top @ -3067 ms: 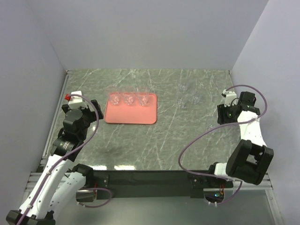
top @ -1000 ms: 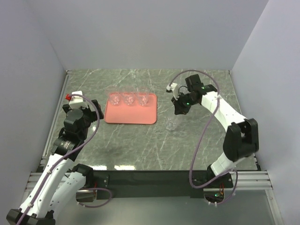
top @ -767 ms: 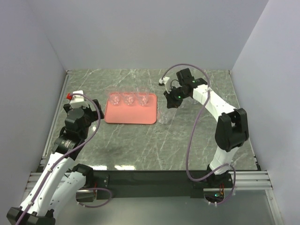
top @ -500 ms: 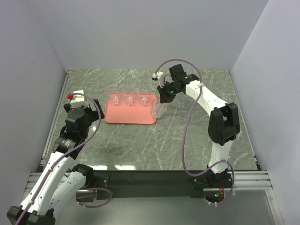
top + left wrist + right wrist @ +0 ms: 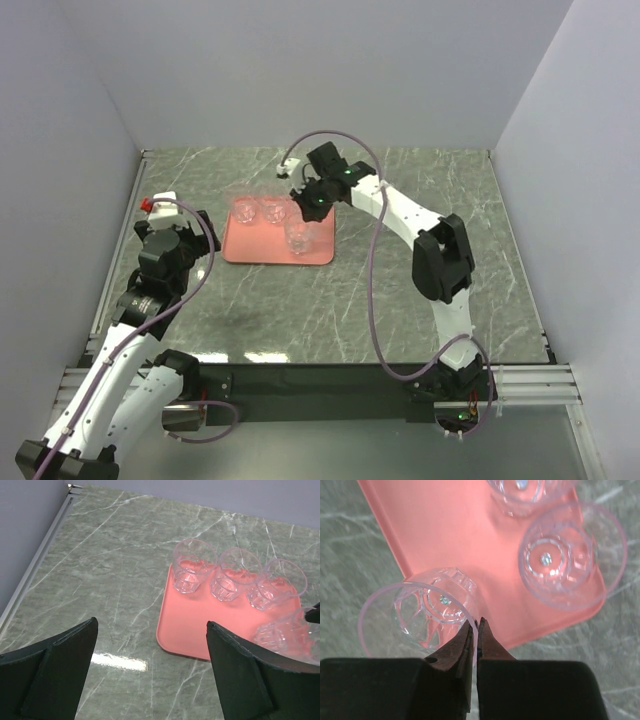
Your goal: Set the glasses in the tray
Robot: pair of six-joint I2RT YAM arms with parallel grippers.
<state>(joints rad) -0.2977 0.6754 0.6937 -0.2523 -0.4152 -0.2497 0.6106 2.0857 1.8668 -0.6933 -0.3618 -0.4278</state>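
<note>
The right gripper (image 5: 474,626) pinches the rim of the held glass (image 5: 420,614), one finger inside the wall and one outside, closed down thin on it. The glass hangs over the near right part of the salmon tray (image 5: 255,250), in front of the three glasses (image 5: 230,579) lined along the far rim. Whether its base touches yet I cannot tell, and in the left wrist view it looks slightly tilted. To set it well, I judge it should come down level, clear of the nearest standing glass, with its base fully inside the low rim. The fingers should part only once it stands, then lift straight up so the inner finger does not drag the wall. The left gripper (image 5: 150,625) waits over the table (image 5: 400,290) off the tray's left end, fingers spread wide, holding nothing. Half a second ago the glass was at the tray's right edge; a second ago it was over bare table further right
</note>
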